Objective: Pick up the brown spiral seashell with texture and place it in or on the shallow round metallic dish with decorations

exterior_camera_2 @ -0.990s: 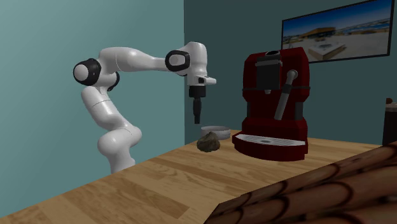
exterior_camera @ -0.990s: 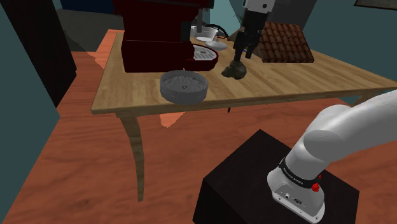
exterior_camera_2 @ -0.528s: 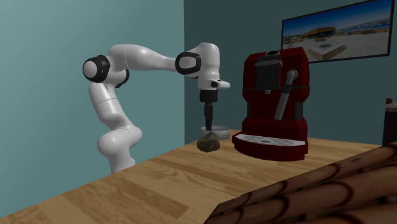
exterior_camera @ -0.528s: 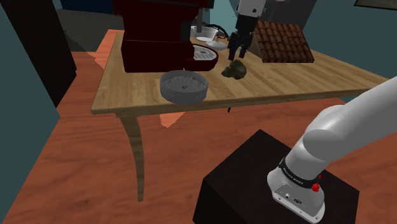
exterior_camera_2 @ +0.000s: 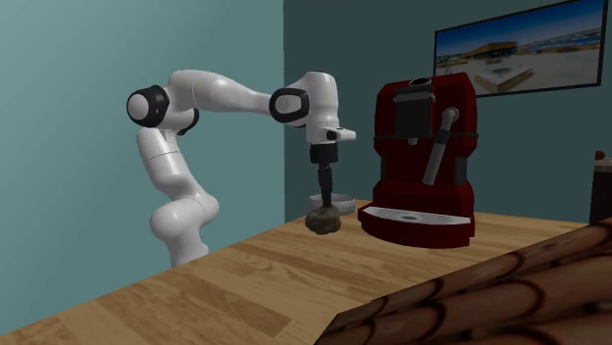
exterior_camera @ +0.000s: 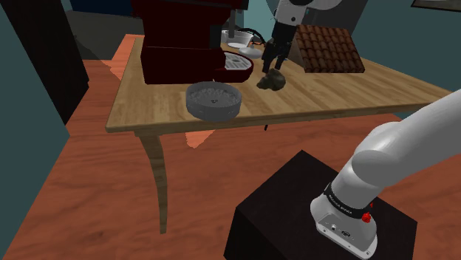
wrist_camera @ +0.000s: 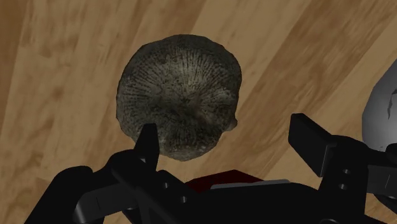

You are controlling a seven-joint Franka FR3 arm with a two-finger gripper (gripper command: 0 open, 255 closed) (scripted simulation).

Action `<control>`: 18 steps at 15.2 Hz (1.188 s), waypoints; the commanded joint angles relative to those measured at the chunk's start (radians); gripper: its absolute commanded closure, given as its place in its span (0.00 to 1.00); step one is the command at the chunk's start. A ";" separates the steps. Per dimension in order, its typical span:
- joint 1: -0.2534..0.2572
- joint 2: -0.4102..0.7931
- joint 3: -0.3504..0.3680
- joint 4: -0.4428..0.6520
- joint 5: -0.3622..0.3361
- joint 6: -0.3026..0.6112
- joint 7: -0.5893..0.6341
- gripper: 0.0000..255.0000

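The shallow round dish [exterior_camera: 213,100] sat near the front edge of the wooden surface [exterior_camera: 347,89], grey, with a raised rim and a speckled pattern across its inside. Farther back, beside the red coffee machine [exterior_camera: 185,40], lay a small white plate [exterior_camera: 244,50]; what was on it I could not make out.

The seashell [exterior_camera: 272,81] lay on the bare wood between the dish and a brown slab of ridged tiles [exterior_camera: 329,49] — near the dish, but apart from it, and just beside the coffee machine's drip tray [exterior_camera: 238,65]. Seen from across the surface, the shell [exterior_camera_2: 324,221] was a dark, lumpy mound close to the machine's base [exterior_camera_2: 417,223]. Through the wrist camera the shell [wrist_camera: 180,94] showed as a rounded grey-brown dome with fine lines fanning out from its middle.

The pincer [exterior_camera: 271,66] hung straight down over the shell, its tips [exterior_camera_2: 326,203] right at the shell's top. Its fingers stood wide apart, clasping nothing [wrist_camera: 226,127]: the shell lay toward one finger [wrist_camera: 147,143], off the middle of the gap, while the other finger [wrist_camera: 312,140] hung over bare wood. Whether either tip touched the shell I could not tell.

A landscape picture [exterior_camera_2: 520,44] hung on the wall behind the machine — and the dark stand [exterior_camera: 295,214] stood on a wooden floor [exterior_camera: 96,192].
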 commanded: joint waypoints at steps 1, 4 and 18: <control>0.004 0.009 0.003 -0.016 0.004 -0.035 0.003 0.00; 0.006 0.009 0.002 -0.016 0.004 -0.035 0.004 0.00; 0.009 0.008 0.000 0.024 0.003 -0.075 0.006 1.00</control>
